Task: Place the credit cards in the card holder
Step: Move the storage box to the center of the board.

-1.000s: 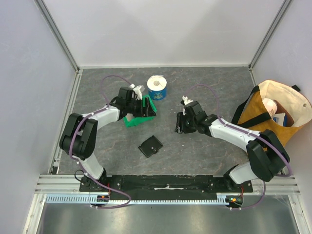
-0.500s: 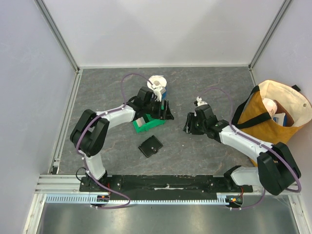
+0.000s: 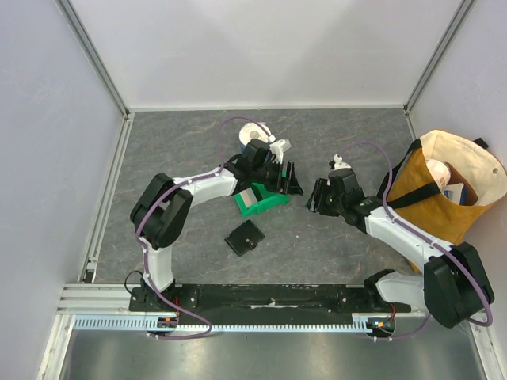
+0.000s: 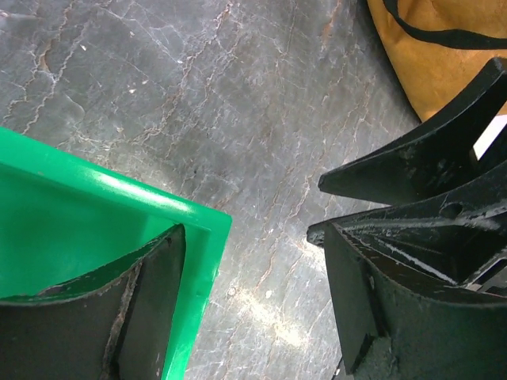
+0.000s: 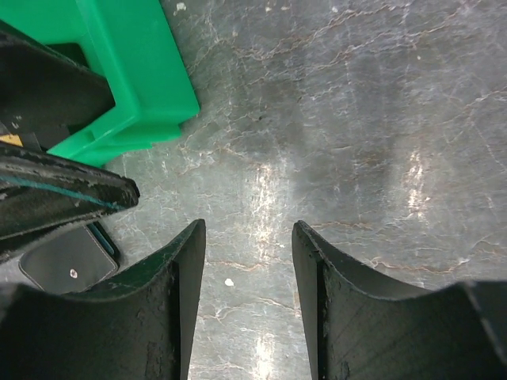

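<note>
The card holder [image 3: 245, 237], a small black square wallet, lies shut on the grey table in front of the green bin [image 3: 262, 199]; it also shows in the right wrist view [image 5: 67, 265]. A pale grey flat patch [image 3: 248, 193] shows inside the bin and may be a credit card. The black card is hidden. My left gripper [image 3: 287, 180] is open, with one finger [image 4: 150, 317] inside the bin against its right wall and the other finger outside it. My right gripper [image 3: 315, 198] is open and empty, low over bare table [image 5: 247, 237], just right of the bin [image 5: 135, 71].
A white and blue roll [image 3: 252, 134] stands behind the bin. An orange and cream tote bag [image 3: 444, 190] with things in it stands at the right edge. The two grippers are close together; the right gripper's fingers [image 4: 412, 158] show in the left wrist view.
My left arm swung right and dragged the green bin right, from left of the roll to in front of it. My right gripper backed away to the right. The wallet stayed put.
</note>
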Available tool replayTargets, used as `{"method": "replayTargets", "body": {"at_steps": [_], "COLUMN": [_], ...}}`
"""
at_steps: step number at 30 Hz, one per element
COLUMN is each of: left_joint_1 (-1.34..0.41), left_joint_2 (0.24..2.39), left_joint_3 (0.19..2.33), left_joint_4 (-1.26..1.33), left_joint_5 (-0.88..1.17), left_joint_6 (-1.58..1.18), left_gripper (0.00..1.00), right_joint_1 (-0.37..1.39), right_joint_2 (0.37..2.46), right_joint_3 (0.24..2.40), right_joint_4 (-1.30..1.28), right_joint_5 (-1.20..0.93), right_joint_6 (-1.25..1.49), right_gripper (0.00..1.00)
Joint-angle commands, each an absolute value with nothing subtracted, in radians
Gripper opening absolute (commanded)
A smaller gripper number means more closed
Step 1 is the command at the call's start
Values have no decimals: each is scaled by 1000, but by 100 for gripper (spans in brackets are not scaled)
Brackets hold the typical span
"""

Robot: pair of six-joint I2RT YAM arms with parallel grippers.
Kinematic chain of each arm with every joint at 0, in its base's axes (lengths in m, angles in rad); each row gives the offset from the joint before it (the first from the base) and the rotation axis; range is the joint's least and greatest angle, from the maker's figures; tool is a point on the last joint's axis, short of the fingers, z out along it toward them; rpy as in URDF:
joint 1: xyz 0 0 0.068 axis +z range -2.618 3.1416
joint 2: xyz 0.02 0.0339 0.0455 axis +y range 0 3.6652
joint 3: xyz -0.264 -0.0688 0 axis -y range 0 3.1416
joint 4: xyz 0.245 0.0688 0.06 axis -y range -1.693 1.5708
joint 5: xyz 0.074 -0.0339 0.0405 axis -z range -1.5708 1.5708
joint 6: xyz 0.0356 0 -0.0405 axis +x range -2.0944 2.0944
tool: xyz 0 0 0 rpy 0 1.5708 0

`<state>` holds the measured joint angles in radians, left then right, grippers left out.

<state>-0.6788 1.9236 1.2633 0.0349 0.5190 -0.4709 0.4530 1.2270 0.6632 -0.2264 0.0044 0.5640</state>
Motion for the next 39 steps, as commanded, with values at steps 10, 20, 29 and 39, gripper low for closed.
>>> {"method": "replayTargets", "body": {"at_steps": [10,20,29,39], "left_joint_1": [-675,-484,-413,-413], "left_joint_2": [1721,1369,1353,1459], "left_joint_3": [1281,938,746,704], "left_joint_4": [-24,-64,-94,-40], "left_joint_5": [359,87,86,132], "left_joint_6": [-457,-610,-670,-698], "left_gripper": [81,80,60,36], "right_joint_1": [431,500,617,641], "right_joint_2": [1199,1416,1715,1899], "right_joint_3": [768,1017,1276,1379], "right_joint_4": [-229,-183,-195,-215], "right_joint_5": [-43,-210,-235,-262], "right_joint_6": [542,477,443,423], "right_gripper": [58,71,79,81]}}
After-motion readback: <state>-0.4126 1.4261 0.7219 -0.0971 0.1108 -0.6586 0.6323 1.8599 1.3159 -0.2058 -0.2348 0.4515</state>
